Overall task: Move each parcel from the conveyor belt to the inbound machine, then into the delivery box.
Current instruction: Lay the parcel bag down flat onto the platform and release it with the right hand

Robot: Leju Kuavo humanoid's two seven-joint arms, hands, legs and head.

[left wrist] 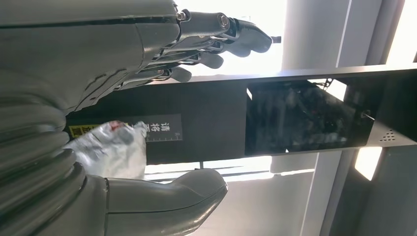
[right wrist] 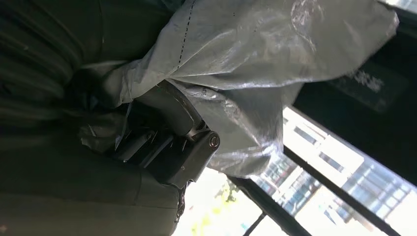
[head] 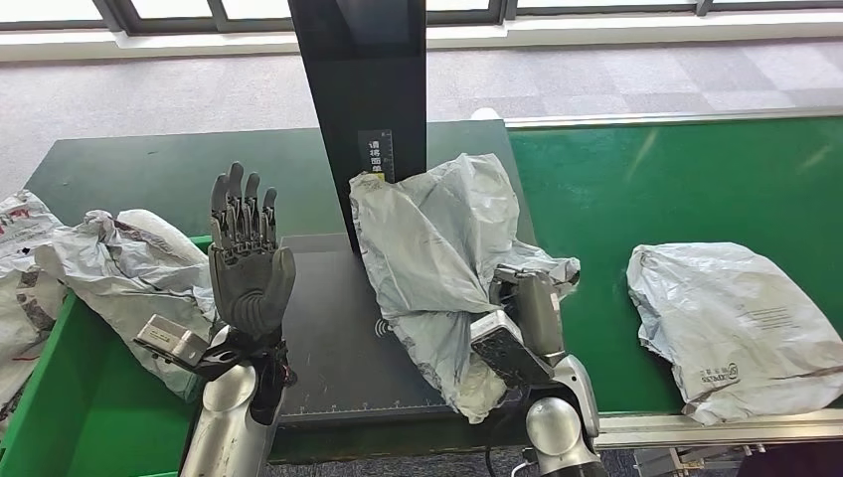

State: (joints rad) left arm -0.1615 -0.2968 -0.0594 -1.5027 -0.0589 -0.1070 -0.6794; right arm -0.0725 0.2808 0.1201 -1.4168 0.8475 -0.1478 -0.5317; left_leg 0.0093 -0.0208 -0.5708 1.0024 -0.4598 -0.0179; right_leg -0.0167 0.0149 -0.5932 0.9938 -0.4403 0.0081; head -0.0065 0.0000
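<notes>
Ahead of both hands: inbound machine (head: pixel 370 99), tall dark column over a flat dark scan plate (head: pixel 328 338). Off to the right hand's outer side: green conveyor belt (head: pixel 686 189), one grey parcel on the belt (head: pixel 736 323) waiting, well apart from the hand. Beyond the left hand's outer side: green delivery box (head: pixel 70 397), grey bags lying over its rim. At the right hand (head: pixel 527 323): crumpled grey held parcel (head: pixel 437 268) gripped, fingers closed into the plastic, bag standing over the scan plate against the column. Left hand (head: pixel 249 258): raised, fingers spread, holding nothing. Advised for this step: lower and flatten the bag on the plate, label side presented; label position not discernible. Risk judged: slack plastic slipping from the grip.
</notes>
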